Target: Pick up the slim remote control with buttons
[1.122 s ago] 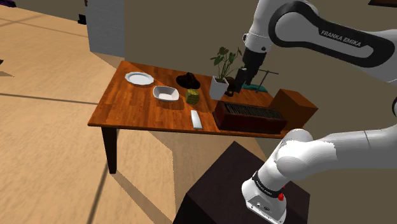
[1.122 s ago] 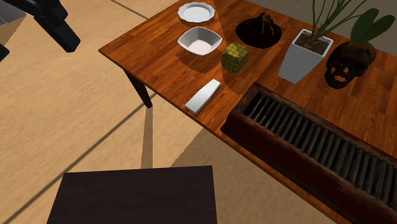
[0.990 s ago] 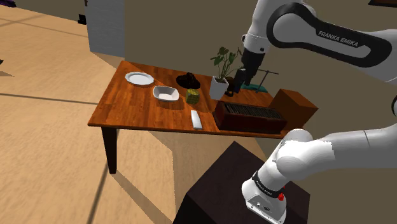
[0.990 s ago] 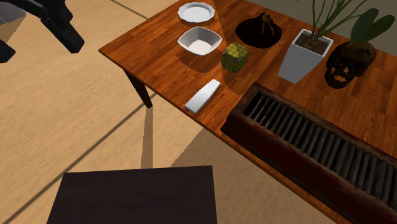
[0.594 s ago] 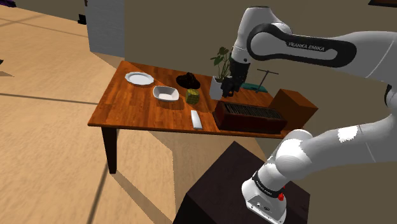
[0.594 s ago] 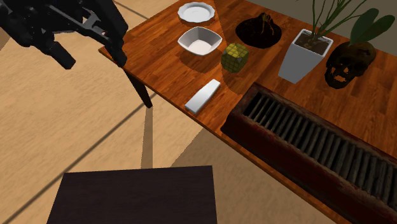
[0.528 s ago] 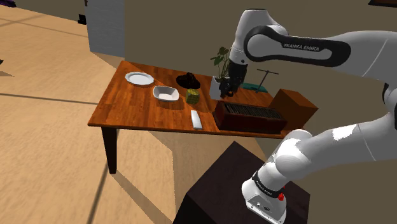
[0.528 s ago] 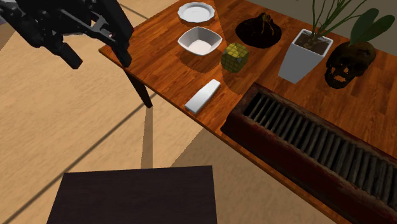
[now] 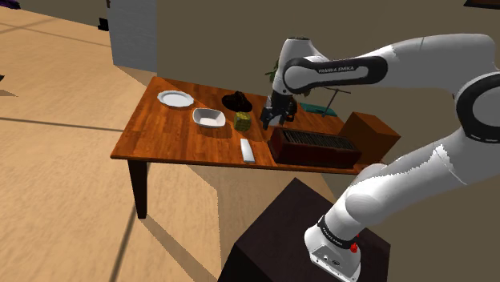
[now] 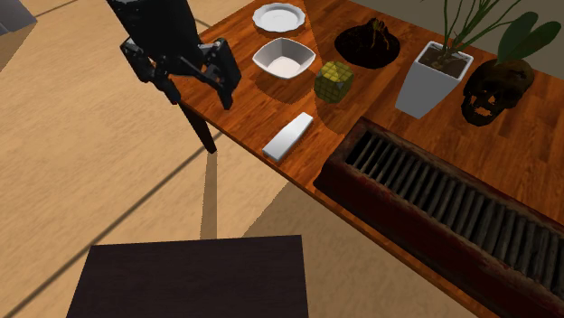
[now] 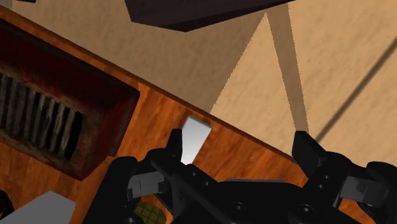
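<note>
Gripper [image 10: 197, 83] over the table [image 10: 380, 122], fingers spread wide, clasping nothing.
White remote [image 10: 288, 136] lies flat near the table edge (a white pot [image 10: 429, 86] holds a green plant [image 10: 463, 36]).

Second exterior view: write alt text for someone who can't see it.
An all-black two-finger gripper hangs open, to this view's left of a slim white remote control lying near the edge of a reddish-brown wooden table. Beyond the remote sit a yellow-green cube and a square white bowl.
</note>
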`<state>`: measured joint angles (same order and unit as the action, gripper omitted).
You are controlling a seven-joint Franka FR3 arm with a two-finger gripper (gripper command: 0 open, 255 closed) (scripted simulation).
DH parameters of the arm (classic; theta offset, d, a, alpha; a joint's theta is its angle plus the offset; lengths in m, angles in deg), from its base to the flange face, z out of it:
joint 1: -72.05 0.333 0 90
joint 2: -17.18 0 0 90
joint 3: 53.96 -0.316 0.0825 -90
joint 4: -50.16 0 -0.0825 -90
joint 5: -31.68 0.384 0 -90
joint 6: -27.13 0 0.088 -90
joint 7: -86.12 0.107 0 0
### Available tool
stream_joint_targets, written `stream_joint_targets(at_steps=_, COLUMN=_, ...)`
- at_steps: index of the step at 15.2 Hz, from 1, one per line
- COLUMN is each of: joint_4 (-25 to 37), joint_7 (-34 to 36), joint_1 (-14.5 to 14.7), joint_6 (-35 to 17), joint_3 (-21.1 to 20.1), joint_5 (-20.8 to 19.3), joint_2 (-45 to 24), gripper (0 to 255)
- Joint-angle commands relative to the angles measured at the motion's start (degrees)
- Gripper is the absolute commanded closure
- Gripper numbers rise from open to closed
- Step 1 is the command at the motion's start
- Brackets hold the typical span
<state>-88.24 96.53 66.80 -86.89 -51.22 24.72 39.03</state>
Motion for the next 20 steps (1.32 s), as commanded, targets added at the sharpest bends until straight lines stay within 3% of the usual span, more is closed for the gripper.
stream_joint_targets(at_steps=1, joint_4=0.1, joint_7=0.8, joint_1=-0.7, joint_6=-3.9, joint_3=0.7, joint_5=0.1, joint_2=-3.7, gripper=0)
stream_joint_targets(at_steps=11, joint_4=6.3, joint_7=3.4, joint_1=-3.3, joint_6=-18.9, joint_3=3.9, joint_5=2.9, joint_2=-24.3, gripper=0)
stream_joint_targets(at_steps=20, joint_4=17.6, joint_7=3.3, joint_1=-6.7, joint_6=-27.3, joint_3=4.9, joint_5=8.8, joint_2=-43.6, gripper=0)
